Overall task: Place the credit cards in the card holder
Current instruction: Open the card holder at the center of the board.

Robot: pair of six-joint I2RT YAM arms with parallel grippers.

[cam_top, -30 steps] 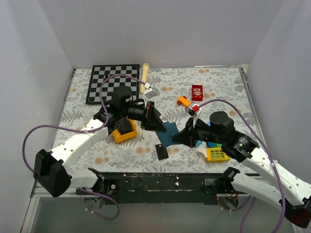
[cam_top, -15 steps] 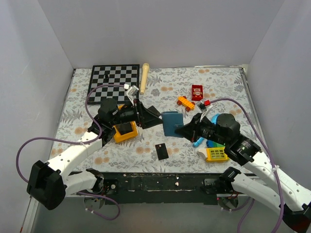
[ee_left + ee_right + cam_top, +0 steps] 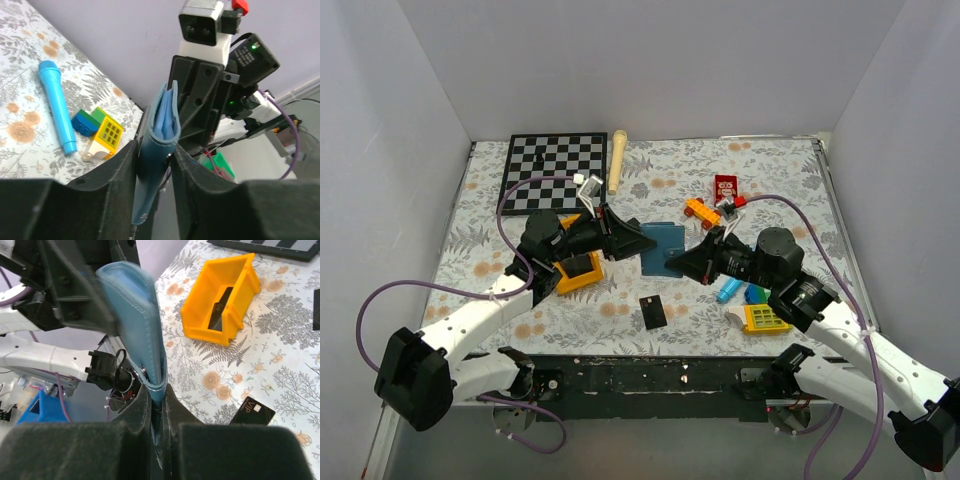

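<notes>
Closed back in on the card holder [image 3: 662, 246] with the left gripper [image 3: 642, 242], pressing both sides.
Held up above the tabletop [image 3: 775, 172], pinched tight at one edge by the right gripper [image 3: 675, 263].

The top camera looks down from above and behind the arms onto the whole floral-patterned desk [image 3: 790, 185]. Each wrist camera peers close between its own fingers [image 3: 110, 172] [image 3: 134, 411], facing the other. All three views share the slate-blue folding card holder [image 3: 660, 248] [image 3: 159, 142] [image 3: 134, 315].
</notes>
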